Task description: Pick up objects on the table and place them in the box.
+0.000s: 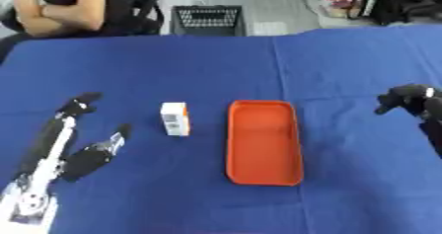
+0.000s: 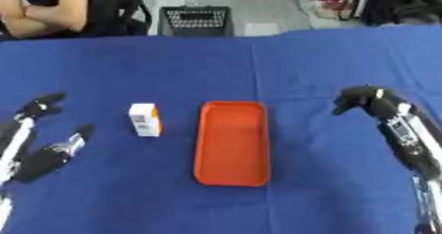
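Left eye view shows, nearest the robot, the left hand hovering low over the near left of the blue table, its fingers stretched out straight and holding nothing. Just beyond its fingertips stands the small carton, white with an orange side, upright and a little way left of the orange box. The box is a shallow rounded tray with its long side running away from the robot, and nothing lies in it. Carton and box are near each other but not touching.

Over on the right, the right hand hovers above the cloth, well apart from the box, with its fingers curled downward around nothing.

The carton looks light and stands on a narrow base, so a sideways brush from the left hand's straight fingers would probably tip it or push it away before they can close on it. The box rim is low; a release made too early or off to one side could leave the carton on the rim or on the cloth beside it.

At the far edge, beyond the table, a black basket sits on the floor.
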You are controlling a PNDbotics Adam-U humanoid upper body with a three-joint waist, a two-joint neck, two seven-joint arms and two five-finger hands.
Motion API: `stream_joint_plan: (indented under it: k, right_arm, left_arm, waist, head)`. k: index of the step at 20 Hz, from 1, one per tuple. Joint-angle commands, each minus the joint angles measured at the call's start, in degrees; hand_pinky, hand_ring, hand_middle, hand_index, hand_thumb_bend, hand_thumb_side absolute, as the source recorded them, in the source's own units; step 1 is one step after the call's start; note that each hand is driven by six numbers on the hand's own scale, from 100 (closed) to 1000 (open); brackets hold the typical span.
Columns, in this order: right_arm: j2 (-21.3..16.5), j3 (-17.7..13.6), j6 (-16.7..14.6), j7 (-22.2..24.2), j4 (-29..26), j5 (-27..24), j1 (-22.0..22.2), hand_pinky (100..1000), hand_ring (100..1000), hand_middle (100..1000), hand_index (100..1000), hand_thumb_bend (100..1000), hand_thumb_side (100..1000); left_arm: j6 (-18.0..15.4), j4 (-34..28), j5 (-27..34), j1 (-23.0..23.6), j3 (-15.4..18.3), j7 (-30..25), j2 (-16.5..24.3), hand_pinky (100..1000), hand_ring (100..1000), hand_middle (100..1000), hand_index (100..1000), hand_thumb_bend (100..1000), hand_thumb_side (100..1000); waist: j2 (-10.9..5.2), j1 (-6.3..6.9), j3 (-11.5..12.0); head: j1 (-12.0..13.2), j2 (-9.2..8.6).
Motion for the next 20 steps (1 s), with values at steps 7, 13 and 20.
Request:
stream_joint_plan:
  k: [7,13,20]
  right_arm:
    - [-0.5,0.0,-0.2,0.3,-0.4,-0.2,-0.3,855,635,658,807,100,934]
    - [-0.6,0.1,-0.2,0.5,-0.3,-0.3,-0.2,855,635,658,807,100,934]
    - [-0.5,0.2,-0.3,0.6,-0.3,-0.3,-0.2,855,634,658,807,100,937]
  left_arm:
    - [-5.0,9.3,11.3,-5.9,-3.9,-1.8,4.7,1000,874,941,973,534,686]
    - [-7.0,14.1,13.2,-9.6,-6.3,-3.6,5.2,1000,873,938,978,529,693]
    - [-8.4,16.3,13.8,-11.5,-7.7,-4.7,5.3,1000,866,922,973,510,692]
  waist:
    - [-0.65,0.06,-0.3]
    - [-0.67,0.02,-0.4]
    - [-0.65,0.06,-0.6]
  head:
    - [0.8,-0.26]
    - [0.8,-0.25]
    - [0.9,-0.2]
